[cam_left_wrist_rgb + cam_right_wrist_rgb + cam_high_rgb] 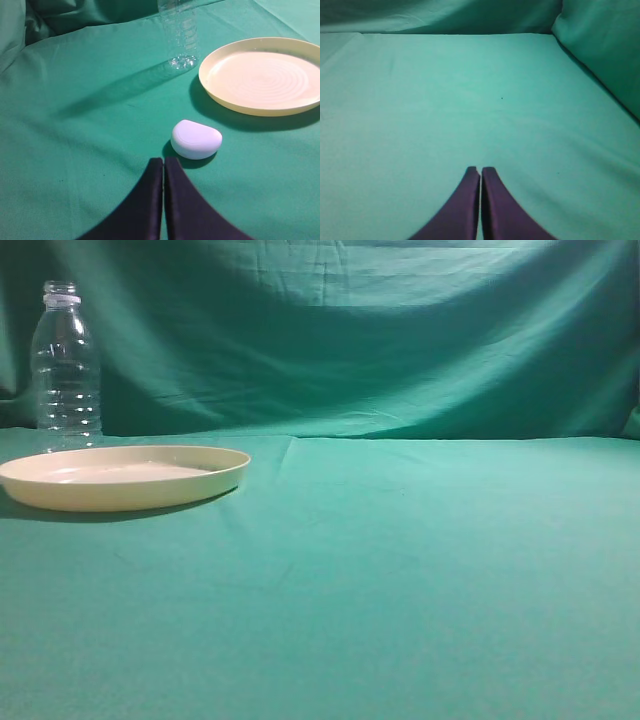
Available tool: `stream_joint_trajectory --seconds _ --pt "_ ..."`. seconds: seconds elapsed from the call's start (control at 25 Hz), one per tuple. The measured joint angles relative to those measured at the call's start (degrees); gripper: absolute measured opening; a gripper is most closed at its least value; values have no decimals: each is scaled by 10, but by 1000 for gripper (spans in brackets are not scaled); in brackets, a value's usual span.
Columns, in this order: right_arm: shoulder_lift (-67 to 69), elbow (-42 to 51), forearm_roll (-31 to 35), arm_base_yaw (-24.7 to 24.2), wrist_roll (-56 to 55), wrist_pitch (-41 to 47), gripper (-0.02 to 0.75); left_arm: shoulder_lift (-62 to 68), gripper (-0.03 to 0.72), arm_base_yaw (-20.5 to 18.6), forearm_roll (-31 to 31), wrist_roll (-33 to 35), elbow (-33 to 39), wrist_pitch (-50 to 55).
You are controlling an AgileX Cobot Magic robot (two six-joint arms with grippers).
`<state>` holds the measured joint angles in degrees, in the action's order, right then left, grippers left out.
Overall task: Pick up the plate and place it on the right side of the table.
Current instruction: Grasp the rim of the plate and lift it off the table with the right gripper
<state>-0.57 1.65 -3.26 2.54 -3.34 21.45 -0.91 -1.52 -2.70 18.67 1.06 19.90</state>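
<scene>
You have not started the real work yet: the plate lies flat on the left part of the desk, untouched, with the clear bottle standing just behind it. In your left wrist view the left claw has its fingers pressed together with nothing between them, hanging above the cloth short of a small pale rounded object; the plate sits beyond that object and off to the right. Your right claw is likewise narrowed to a slit and holds nothing, over bare green cloth. Neither arm shows in the exterior view. Everything remains for you: spread a claw, reach the plate's raised rim, grip it, lift, carry it across and set it down on the right side, which looks free to receive it
</scene>
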Motion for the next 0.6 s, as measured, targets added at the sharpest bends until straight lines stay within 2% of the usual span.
stream_joint_trajectory --seconds 0.6 --pt "0 0 0 0 0 0 0 0 0 0 0 0 0 0"
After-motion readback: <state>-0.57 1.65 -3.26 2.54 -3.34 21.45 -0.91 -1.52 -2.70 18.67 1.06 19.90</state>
